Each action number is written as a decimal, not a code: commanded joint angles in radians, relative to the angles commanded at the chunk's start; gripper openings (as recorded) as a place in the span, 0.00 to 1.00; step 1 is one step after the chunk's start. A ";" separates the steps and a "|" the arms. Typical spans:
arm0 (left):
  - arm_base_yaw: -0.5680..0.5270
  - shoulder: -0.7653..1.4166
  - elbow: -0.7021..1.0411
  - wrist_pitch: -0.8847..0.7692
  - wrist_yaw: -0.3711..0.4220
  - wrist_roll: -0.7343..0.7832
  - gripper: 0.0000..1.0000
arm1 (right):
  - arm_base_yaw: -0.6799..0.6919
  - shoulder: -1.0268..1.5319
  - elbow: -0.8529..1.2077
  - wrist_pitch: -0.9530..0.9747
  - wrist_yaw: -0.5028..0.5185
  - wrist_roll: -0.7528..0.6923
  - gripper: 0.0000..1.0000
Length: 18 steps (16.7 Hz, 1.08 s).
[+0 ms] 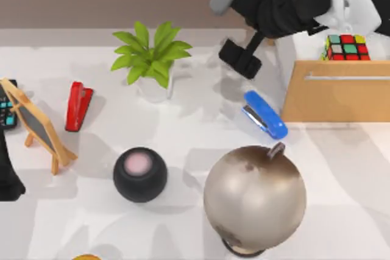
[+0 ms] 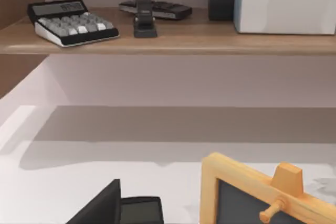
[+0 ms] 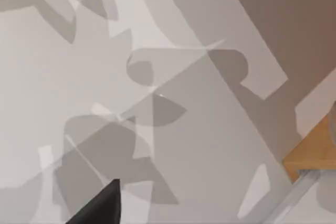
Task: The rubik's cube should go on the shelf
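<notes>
Right pincer (image 1: 241, 58) — low, beside cabinet (image 1: 335, 92)

A small rubik's cube of red, green, yellow and white stickers on a black grid (image 1: 347, 47) sits upright inside the open drawer of the wooden cabinet (image 1: 335, 92) at the counter's right rear. The long light-brown wooden shelf board (image 2: 173, 38) runs level above the white counter, apart from the cube.

Bright, even light; soft overlapping shadows fall across the white table (image 1: 183, 132).
</notes>
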 joint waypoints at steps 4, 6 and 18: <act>0.000 0.000 0.000 0.000 0.000 0.000 1.00 | -0.119 0.124 0.367 -0.499 -0.032 0.304 1.00; 0.000 0.000 0.000 0.000 0.000 0.000 1.00 | -0.187 0.195 0.537 -0.698 -0.047 0.442 1.00; 0.000 0.000 0.000 0.000 0.000 0.000 1.00 | -0.353 0.440 0.887 -1.061 -0.076 0.749 1.00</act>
